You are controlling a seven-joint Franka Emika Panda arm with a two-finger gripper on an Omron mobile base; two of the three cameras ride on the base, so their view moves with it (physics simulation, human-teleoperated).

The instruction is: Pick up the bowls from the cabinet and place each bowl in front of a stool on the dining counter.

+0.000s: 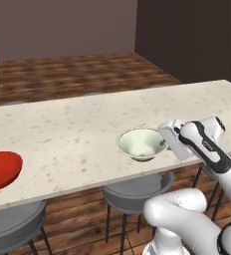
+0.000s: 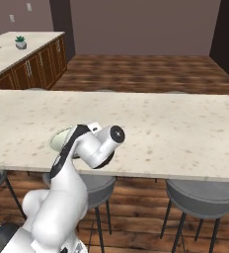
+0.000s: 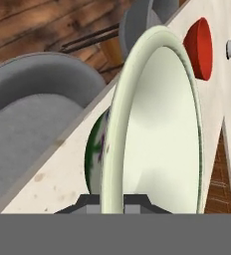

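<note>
We find no readable text, label, brand, number or sign on anything here. A small dark mark sits on the robot's forearm casing, too small for us to read. The green pattern low on the cream-white bowl (image 3: 98,149) looks like decoration, not lettering.

Beige speckled dining counter (image 1: 77,134), red bowl (image 1: 2,169), cream bowl (image 1: 141,143) held above it in the gripper
</note>
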